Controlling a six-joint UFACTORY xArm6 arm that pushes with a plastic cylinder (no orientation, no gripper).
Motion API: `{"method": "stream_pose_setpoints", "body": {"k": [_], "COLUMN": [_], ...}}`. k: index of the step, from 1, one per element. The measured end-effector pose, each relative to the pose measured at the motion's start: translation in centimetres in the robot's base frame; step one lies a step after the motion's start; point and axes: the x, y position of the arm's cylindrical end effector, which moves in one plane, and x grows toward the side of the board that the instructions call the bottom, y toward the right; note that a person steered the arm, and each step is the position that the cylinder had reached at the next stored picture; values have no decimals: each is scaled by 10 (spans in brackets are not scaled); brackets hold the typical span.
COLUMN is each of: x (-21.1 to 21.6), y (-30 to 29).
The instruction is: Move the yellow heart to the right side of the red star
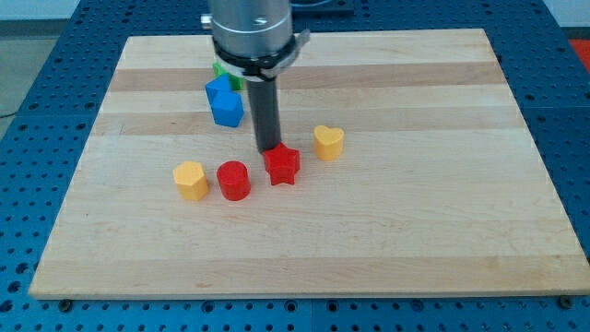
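Observation:
The yellow heart (328, 142) lies on the wooden board (415, 240), just right of and slightly above the red star (282, 165), with a small gap between them. My tip (269, 148) stands at the star's upper left edge, touching or nearly touching it. The rod runs straight up to the arm's grey body at the view's top.
A red cylinder (234, 180) sits left of the star, and a yellow hexagonal block (191, 180) left of that. Two blue blocks (224, 101) stand above, with a green block (224, 72) partly hidden behind them and the arm.

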Motion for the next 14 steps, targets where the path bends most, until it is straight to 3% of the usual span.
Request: {"method": "stream_pose_setpoints", "body": {"k": [2,4,6,8,9,10,11,14], "x": [23,-18,-23,10,7,-9,3,26], "y": [9,6,76,100,104,142,177,129]}}
